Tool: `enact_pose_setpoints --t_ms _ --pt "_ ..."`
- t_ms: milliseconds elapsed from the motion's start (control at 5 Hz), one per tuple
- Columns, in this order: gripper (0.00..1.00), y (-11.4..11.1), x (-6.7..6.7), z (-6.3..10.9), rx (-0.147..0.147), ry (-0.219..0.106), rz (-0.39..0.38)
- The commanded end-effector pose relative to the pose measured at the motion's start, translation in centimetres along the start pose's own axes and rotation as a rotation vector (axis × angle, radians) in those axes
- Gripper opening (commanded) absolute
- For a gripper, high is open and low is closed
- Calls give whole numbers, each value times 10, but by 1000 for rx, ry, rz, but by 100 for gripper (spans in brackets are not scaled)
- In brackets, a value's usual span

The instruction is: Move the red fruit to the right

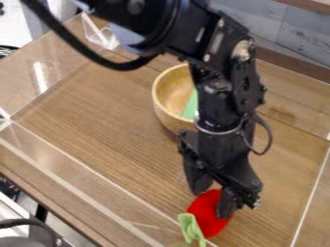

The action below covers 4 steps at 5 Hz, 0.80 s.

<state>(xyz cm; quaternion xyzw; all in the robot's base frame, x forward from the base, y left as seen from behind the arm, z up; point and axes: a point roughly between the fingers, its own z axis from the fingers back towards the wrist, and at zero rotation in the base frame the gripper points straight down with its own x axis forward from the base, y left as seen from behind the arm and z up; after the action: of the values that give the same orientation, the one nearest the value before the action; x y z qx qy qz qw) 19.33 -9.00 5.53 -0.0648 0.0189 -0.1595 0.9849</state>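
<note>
The red fruit (210, 210) is a small piece with a light-green leafy end (192, 231). It lies near the front edge of the wooden table. My gripper (221, 196) points straight down over it on a black arm. Its dark fingers (245, 198) reach down around the fruit's upper half. The fingers hide the fruit's top, and I cannot see whether they press on it. The fruit's lower part seems to rest at table level.
A wooden bowl (168, 108) stands behind the arm with a green block (191, 100) inside it. Clear plastic walls (52, 159) rim the table at the front and left. Bare wood (290, 164) lies to the right of the fruit.
</note>
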Motion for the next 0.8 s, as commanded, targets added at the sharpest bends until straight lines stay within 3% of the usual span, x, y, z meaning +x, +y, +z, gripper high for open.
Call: enact_pose_setpoints --t_ms 0,400,600 --pt "0 -4 13 11 1 -23 -53" --pt "0 5 6 26 5 -29 23" --pt "0 13 9 26 7 -34 74"
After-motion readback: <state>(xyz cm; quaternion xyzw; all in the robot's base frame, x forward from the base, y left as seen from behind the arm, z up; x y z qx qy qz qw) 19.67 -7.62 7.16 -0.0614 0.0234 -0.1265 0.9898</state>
